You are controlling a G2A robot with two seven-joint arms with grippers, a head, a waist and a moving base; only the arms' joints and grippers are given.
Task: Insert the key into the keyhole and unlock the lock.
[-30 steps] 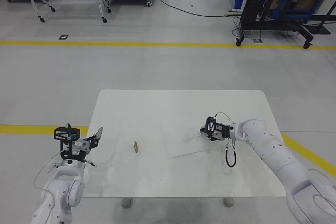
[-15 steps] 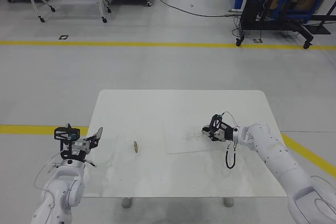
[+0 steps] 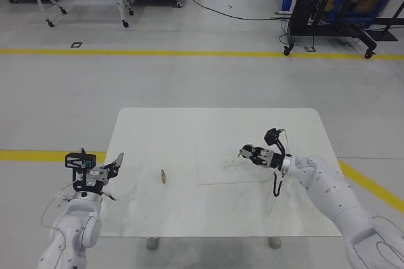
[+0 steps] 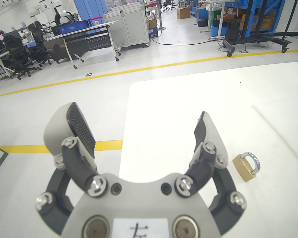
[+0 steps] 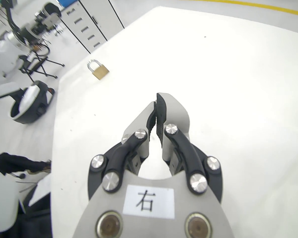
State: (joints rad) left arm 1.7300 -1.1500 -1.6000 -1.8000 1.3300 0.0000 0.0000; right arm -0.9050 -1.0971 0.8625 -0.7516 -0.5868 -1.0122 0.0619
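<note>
lock [image 3: 163,176] stands on its narrow edge on bench [image 3: 209,128], left of centre in top view, nothing touching it. left end effector [image 4: 137,116] sits at bench's left edge, fingers wide apart, aimed toward far side. likely staged to pin lock body for insertion. right end effector [image 5: 156,104] right of centre, well apart from lock, pads pressed together, pointing at it. key not discernible between pads, probably pinched there.
</note>
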